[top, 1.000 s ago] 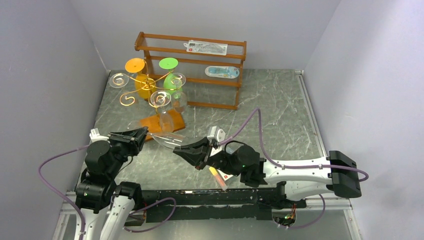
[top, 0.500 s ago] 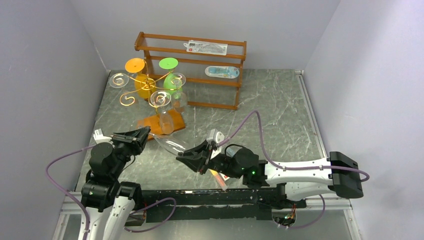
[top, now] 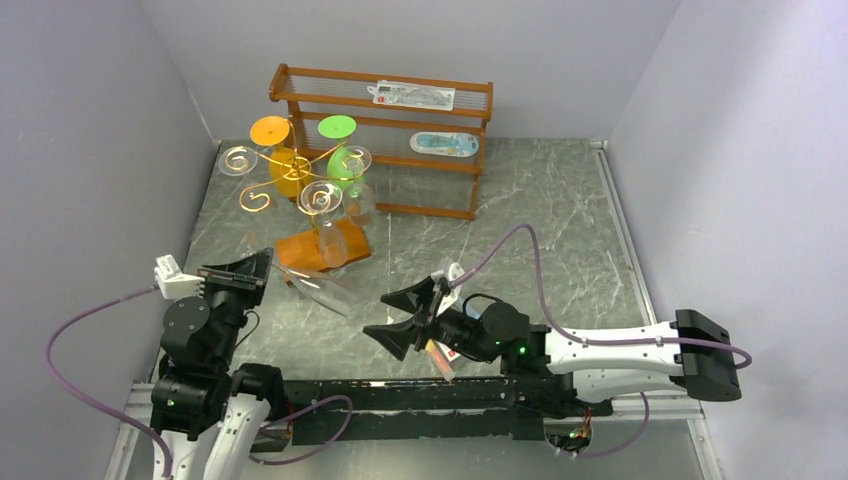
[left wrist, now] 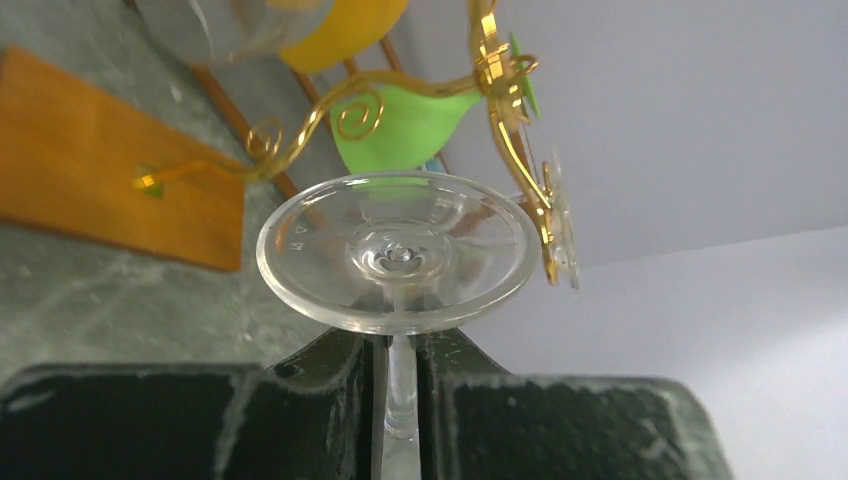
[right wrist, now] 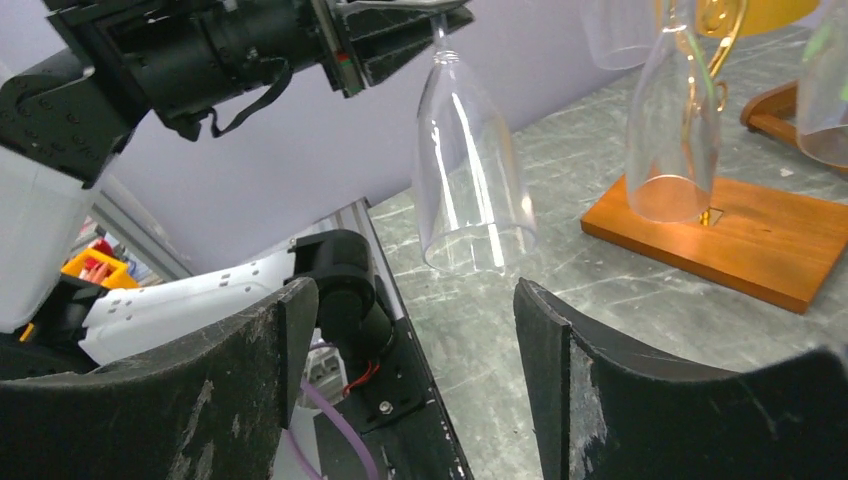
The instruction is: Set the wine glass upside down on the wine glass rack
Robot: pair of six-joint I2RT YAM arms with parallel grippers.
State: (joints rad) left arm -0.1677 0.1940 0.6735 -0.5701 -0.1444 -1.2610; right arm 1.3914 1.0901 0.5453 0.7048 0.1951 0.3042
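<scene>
**Where the clear wine glass point(top: 318, 288) was held**

While its stem was clenched by the left gripper point(left wrist: 400, 348), the glass was tilted bowl-down just beside the wooden base of the gold spiral-armed wire rack point(top: 290, 178). The right gripper point(top: 400, 314) was spread wide, empty. Rightward, open grey marbled tabletop point(top: 540, 220) was bounded by lilac walls point(top: 720, 150).

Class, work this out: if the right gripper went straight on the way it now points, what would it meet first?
Probably the bowl of the clear wine glass hanging from the left gripper, though depth is unclear.
</scene>
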